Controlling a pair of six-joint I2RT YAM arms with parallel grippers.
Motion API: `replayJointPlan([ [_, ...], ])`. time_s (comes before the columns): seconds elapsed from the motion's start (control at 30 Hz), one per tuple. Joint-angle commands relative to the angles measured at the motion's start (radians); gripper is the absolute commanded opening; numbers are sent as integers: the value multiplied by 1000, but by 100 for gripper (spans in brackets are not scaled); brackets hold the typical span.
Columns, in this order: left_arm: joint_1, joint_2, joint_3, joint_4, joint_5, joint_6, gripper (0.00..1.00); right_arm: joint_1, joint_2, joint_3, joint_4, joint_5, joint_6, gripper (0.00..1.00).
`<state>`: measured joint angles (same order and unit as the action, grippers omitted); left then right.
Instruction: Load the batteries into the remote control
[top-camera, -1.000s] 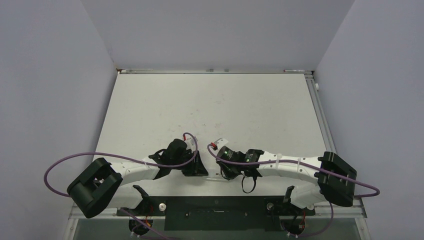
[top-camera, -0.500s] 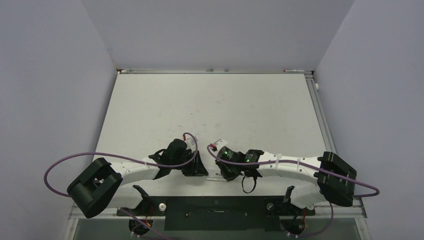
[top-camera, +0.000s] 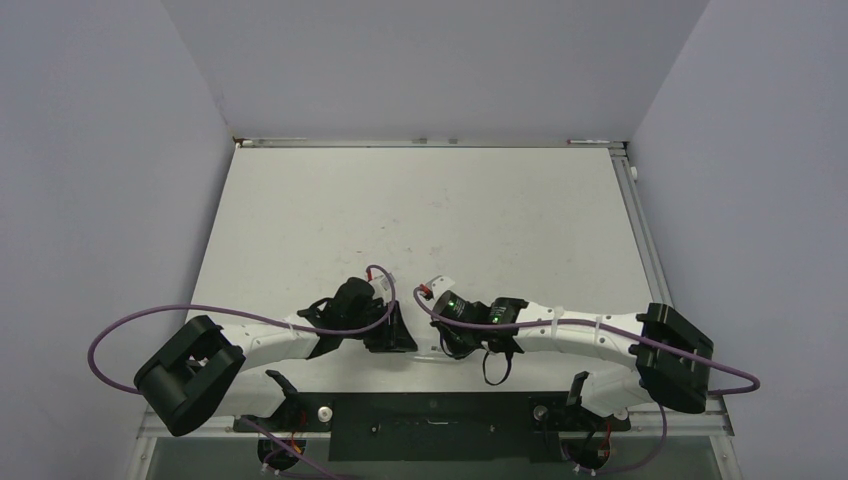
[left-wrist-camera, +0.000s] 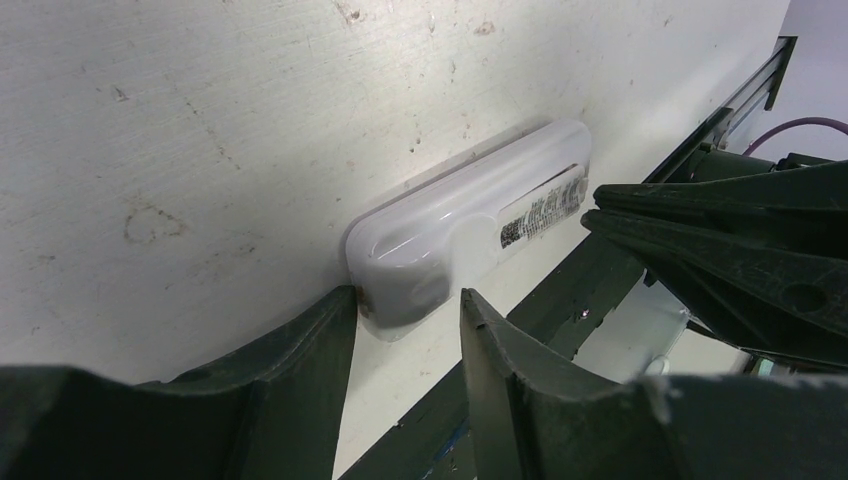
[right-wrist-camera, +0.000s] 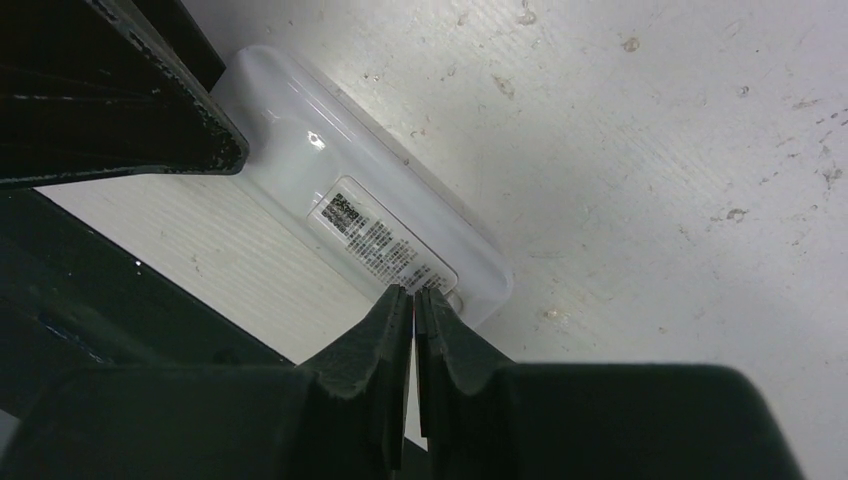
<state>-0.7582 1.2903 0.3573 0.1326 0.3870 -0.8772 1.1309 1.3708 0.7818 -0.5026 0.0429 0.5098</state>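
Observation:
The white remote control (left-wrist-camera: 470, 235) lies label side up on the table by the front edge; it also shows in the right wrist view (right-wrist-camera: 330, 190). My left gripper (left-wrist-camera: 408, 300) is open, with its fingertips on either side of the remote's near end and the left finger touching its corner. My right gripper (right-wrist-camera: 413, 293) is shut and empty, its tips resting on the remote's back by the label, at the other end. In the top view the left gripper (top-camera: 400, 335) and right gripper (top-camera: 445, 340) face each other and partly hide the remote. No batteries are in view.
The black mounting rail (left-wrist-camera: 560, 300) runs along the table's front edge right beside the remote, and shows in the right wrist view (right-wrist-camera: 100, 300) too. The white table (top-camera: 420, 210) stretches back to grey walls on three sides.
The right wrist has edged very slightly to the left. The left arm and the remote have not visibly moved.

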Motion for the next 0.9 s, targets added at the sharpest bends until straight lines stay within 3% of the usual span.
replayJointPlan([
  [0.0, -5, -5, 23, -3, -10, 24, 41, -6, -13, 49, 1, 39, -3, 9],
  [0.4, -3, -61, 33, -70, -52, 33, 55, -3, 40, -59, 107, 3, 35, 9],
  [0.87, -1, -195, 27, -187, -112, 25, 57, 9, 58, -72, 113, 31, 49, 9],
])
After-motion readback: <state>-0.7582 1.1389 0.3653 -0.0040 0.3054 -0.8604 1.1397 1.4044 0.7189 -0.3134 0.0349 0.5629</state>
